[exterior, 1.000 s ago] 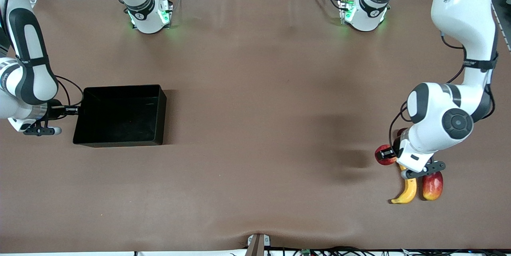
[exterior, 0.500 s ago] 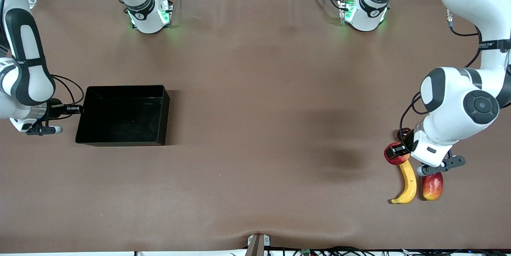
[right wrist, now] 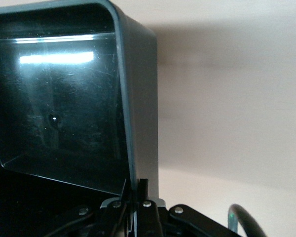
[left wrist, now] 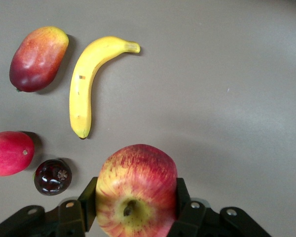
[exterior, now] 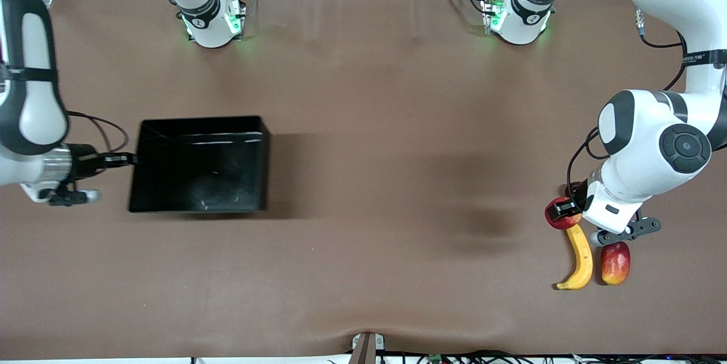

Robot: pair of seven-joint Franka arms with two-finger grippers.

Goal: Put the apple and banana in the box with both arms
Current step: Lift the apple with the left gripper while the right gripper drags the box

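One small round red apple with yellowish streaks (left wrist: pixel 135 192) is sitting clamped in the left gripper (exterior: pixel 565 212), hanging over the table just beside the long curved yellow banana (exterior: pixel 580 259); toward the right arm's end, the right gripper (exterior: pixel 126 159) is pinching the shallow glossy black plastic box (exterior: pixel 199 165) by its wall.

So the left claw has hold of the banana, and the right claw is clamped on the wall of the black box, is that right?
Not quite. The left claw holds the apple, not the banana, which lies on the table beside the mango, as the left wrist view shows. The right claw is indeed clamped on the wall of the black box.
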